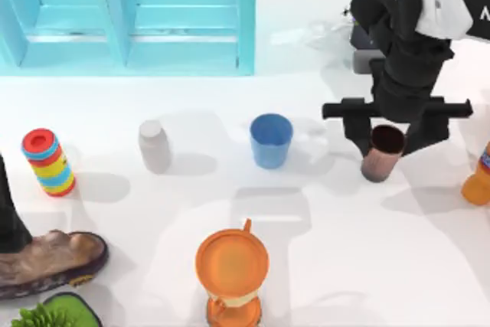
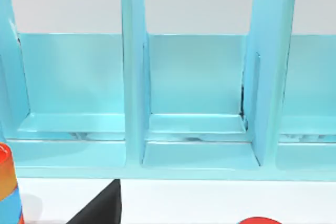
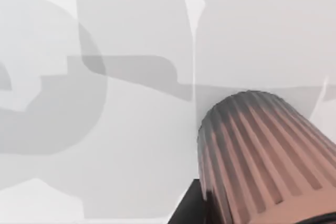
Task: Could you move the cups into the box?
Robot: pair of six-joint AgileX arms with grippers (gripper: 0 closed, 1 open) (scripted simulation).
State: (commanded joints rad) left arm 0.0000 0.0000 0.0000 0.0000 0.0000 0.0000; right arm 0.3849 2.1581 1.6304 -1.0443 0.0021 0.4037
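Top view: a white table (image 1: 321, 266) carries soft grey shadows of the arms and objects. Along its far edge, toward the left, stands a light blue box (image 1: 130, 17) divided by upright partitions into open compartments; the left wrist view looks straight into these compartments (image 2: 197, 93), with a pale wall behind them.

The right gripper (image 1: 394, 132) hangs over the right part of the table with its two dark fingers closed on the brownish-pink cup (image 1: 381, 153). The cup stands upright on the table with its dark maroon inside facing up; the gripper is clamped on the cup rather than open around it. In the right wrist view the ribbed brownish-pink cup (image 3: 262, 161) sits close to the camera against the white surface.

The blue cup (image 1: 271, 140) stands upright near the table's middle, well apart from the box and from the other cup. To its left stands a white capped bottle (image 1: 155, 145), and farther left a stack of coloured rings (image 1: 49, 162). An orange hourglass-shaped item (image 1: 232, 273) stands at the near edge, an orange bottle (image 1: 478, 178) at the right edge, and a brown shoe (image 1: 50, 262) and a green plant (image 1: 53, 313) at the near left corner.

The left arm (image 1: 9, 212) is parked at the left edge.
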